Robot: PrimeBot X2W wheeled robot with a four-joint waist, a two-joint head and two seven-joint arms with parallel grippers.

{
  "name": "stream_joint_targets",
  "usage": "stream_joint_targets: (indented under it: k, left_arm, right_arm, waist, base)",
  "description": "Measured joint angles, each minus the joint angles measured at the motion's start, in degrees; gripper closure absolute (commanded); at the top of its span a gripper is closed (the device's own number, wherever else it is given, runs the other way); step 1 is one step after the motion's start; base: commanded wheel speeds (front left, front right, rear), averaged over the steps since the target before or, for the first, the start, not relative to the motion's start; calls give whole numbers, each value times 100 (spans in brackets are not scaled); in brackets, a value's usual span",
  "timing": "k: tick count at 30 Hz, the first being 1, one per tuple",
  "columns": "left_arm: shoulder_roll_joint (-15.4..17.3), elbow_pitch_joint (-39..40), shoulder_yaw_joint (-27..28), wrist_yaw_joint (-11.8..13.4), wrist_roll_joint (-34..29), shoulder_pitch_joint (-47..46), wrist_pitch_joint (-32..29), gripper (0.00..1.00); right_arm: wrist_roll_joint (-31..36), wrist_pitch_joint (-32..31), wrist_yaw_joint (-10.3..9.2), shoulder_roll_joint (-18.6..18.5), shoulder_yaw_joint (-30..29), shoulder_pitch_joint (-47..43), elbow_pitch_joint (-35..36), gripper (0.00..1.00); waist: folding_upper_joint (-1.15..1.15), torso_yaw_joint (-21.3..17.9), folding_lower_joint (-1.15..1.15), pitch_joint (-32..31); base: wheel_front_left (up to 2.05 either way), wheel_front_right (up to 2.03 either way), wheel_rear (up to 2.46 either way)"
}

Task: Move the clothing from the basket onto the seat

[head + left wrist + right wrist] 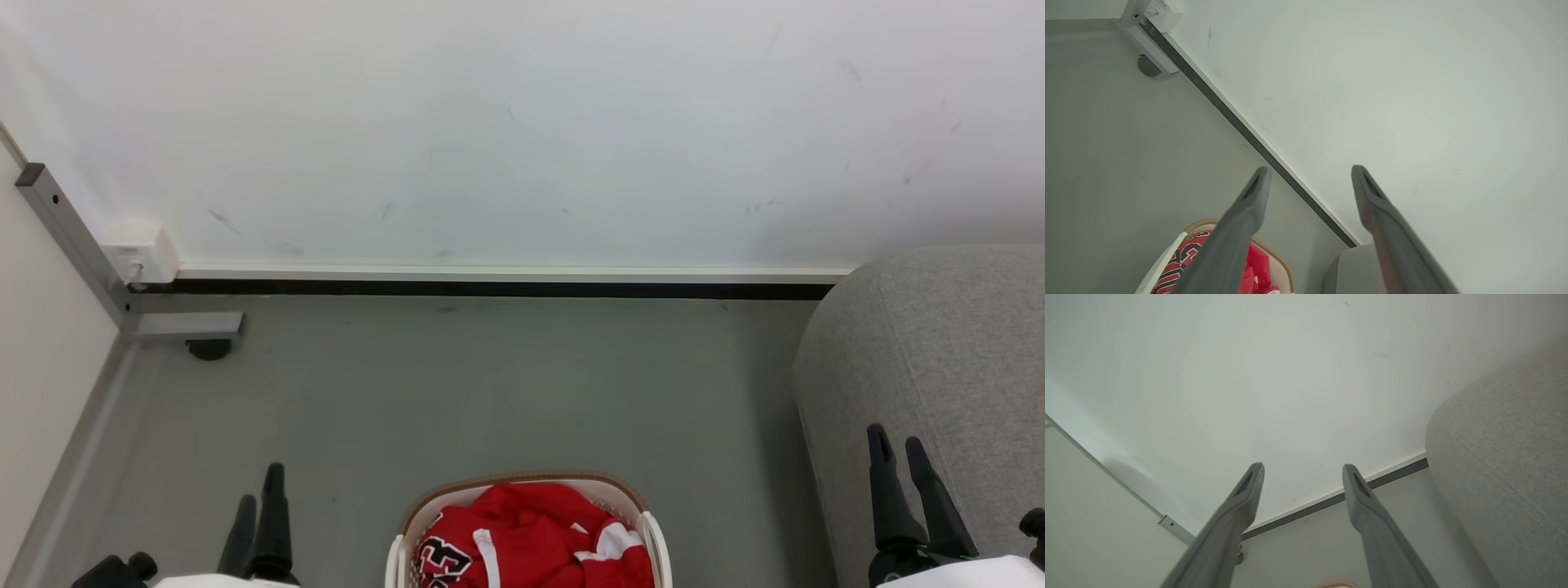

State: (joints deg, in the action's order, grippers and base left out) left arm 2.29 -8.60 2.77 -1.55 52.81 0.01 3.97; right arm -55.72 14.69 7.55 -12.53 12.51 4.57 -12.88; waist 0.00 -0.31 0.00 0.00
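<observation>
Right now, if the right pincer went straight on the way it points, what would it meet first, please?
Probably the wall, just above the skirting; the seat lies off to its right, though depth is unclear.

One oval white plastic basket (655,539), one heap of red clothing (539,531), one grey fabric seat (939,343); two grippers: left gripper (260,483), right gripper (894,435).

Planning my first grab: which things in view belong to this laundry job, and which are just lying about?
Job:
- red clothing, piled in the white basket
- grey seat, on the robot's right
- left gripper and right gripper, both open, empty

Lying about:
- grey metal frame
- white socket box
- dark skirting strip
</observation>
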Motion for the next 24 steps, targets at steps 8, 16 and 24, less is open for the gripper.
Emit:
stream_joint_targets:
  k: [8,16,24]
  left_arm:
    - [2,-2,-52,-2,-588,39,121,0]
    - [7,2,-70,-19,-1093,71,269,0]
    - [11,-14,-104,-43,-1629,129,405,0]
  right_arm:
    - [820,0,0,135,-168,-5,-64,0]
    - [1564,0,0,241,-316,-6,-144,0]
    - [2231,1,0,358,-415,-6,-192,0]
  waist:
    - [0,-15,0,9]
    - [0,-28,0,11]
    - [0,-43,0,12]
  base:
    - [0,0,0]
    - [0,0,0]
    - [0,0,0]
